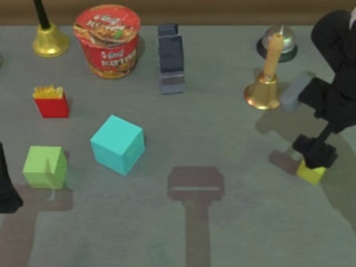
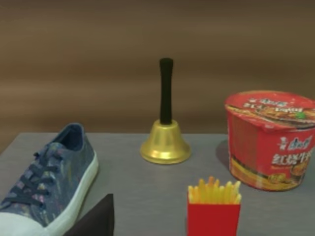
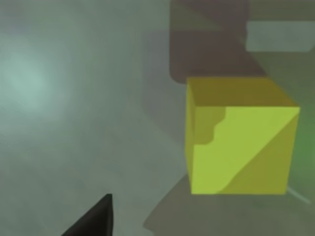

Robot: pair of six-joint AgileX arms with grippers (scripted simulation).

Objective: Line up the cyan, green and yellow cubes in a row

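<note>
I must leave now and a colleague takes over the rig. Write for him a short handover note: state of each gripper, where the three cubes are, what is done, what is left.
Right gripper: directly above the yellow cube at the table's right side; whether it grips cannot be told.
Left gripper: parked at the left edge, beside the green cube.
Cyan cube: left of centre, to the right of the green one, turned at an angle.
Done: no row yet; the yellow cube is far from the other two.
Left: bring the yellow cube over, then line up all three.

Right arm [image 1: 334, 83] low at table's right, left arm [image 1: 6, 192] seemingly parked at left edge.
</note>
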